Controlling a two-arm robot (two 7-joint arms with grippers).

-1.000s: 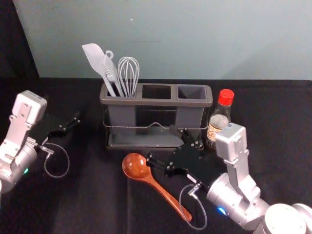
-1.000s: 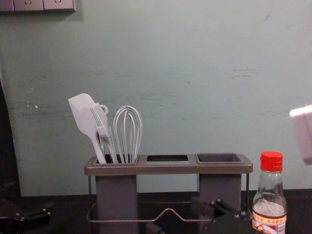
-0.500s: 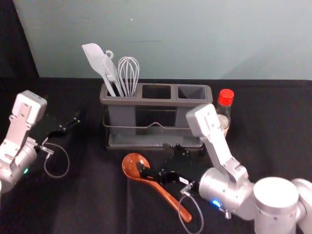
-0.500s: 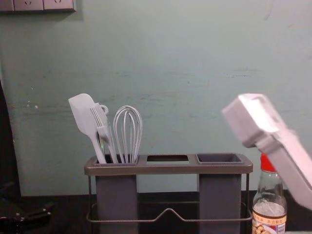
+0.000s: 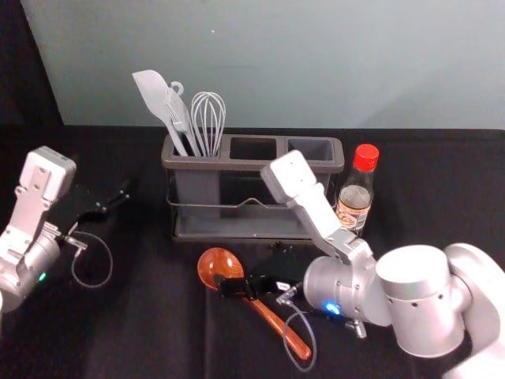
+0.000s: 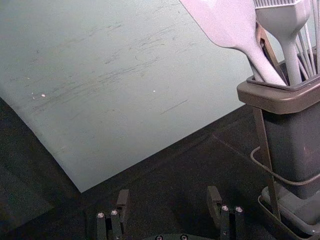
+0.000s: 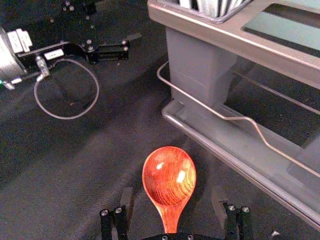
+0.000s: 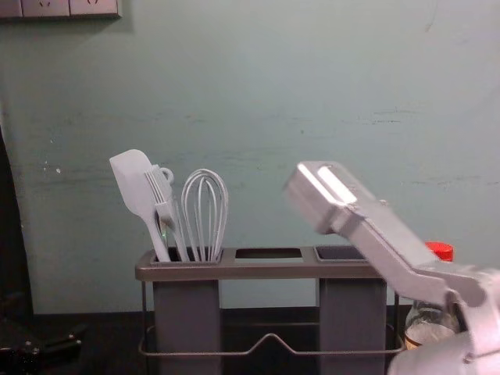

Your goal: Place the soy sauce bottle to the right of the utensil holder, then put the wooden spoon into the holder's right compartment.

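The utensil holder (image 5: 252,165) stands on the black counter (image 5: 150,332). Its left compartment holds a pale spatula (image 5: 151,91), a ribbed-headed utensil (image 8: 159,187) and a whisk (image 5: 209,118); a brown strip behind the spatula is hard to identify. The middle compartment shows as a dark opening, and the right compartment (image 5: 312,148) shows its grey inner walls.

The wooden spoon (image 5: 272,317) lies in front of the holder, bowl toward the far left, handle slanting to the near right. It is glossy reddish-brown, with grain and bright reflections in its round bowl. The soy sauce bottle (image 5: 355,197) stands upright just right of the holder: red cap, clear glass, printed label.

The right end effector (image 5: 252,266) is at the spoon, its fingers apart on either side of the neck in the right wrist view; whether they touch it, I cannot tell. The left end effector (image 5: 114,199) is parked left of the holder, fingers apart.

In the head view, the right arm covers part of the holder's near right side, and one finger crosses the spoon. In the chest view, that arm hides part of the bottle, and the left end effector is cut off at the lower left.
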